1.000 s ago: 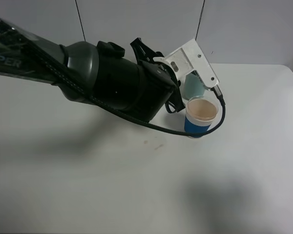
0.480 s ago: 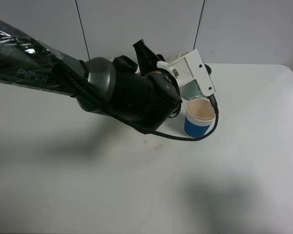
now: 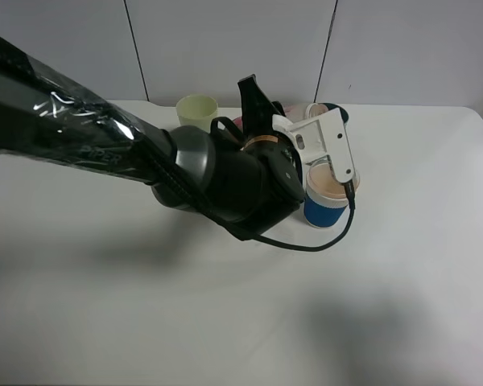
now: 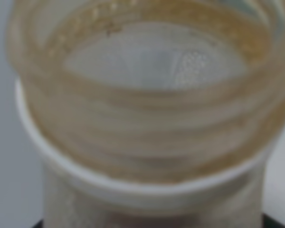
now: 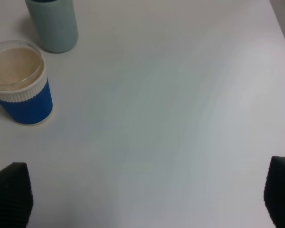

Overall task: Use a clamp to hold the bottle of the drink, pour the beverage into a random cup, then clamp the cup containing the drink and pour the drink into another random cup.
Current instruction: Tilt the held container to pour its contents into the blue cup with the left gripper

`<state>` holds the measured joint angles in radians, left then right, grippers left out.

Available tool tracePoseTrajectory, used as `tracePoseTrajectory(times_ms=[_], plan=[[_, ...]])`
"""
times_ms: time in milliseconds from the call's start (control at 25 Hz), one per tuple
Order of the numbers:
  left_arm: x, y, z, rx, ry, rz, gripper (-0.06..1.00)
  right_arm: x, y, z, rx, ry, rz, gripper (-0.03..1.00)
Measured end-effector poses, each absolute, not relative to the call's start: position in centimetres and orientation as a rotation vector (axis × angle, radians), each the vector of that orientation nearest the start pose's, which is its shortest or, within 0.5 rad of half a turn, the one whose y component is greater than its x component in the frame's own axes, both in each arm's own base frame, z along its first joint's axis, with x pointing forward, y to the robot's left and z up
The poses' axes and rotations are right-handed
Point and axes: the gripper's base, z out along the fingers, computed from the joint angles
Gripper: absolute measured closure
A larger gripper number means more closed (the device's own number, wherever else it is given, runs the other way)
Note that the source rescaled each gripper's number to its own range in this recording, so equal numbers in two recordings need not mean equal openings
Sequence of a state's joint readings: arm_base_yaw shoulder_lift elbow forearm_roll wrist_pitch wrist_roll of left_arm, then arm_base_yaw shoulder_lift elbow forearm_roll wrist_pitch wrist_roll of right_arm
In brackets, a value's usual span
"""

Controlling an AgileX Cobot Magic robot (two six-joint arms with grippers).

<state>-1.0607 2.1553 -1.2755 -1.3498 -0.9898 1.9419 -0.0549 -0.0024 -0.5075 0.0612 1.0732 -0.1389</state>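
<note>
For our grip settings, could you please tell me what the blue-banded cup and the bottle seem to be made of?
The blue-banded cup looks plastic: clear glossy rim, ribbed matte blue band. The bottle seems translucent plastic, light passing through its moulded neck threads.

A white matte surface fills most of the high view, its far edge running across at twelve o'clock and its corner rounding off at two o'clock. A pale yellow-green plastic tumbler stands upright on it at about eleven o'clock from the middle, close to that far edge, mouth open upward; its inside cannot be made out. Behind the surface rises a light grey panelled wall, split by two thin dark vertical seams, one at eleven o'clock and one at one o'clock. A soft grey shadow lies on the surface at five o'clock, and a second, fainter shadow at nine o'clock.
</note>
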Motion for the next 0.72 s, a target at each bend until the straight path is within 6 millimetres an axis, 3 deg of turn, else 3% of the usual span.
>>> tracePoseTrajectory(times_ms=[720], plan=[[27.4,-34.9,14.8,1.208,1.297,0.846,0.91,-0.6,0.5,27.8,-0.089,2.044,-0.047,0.04]])
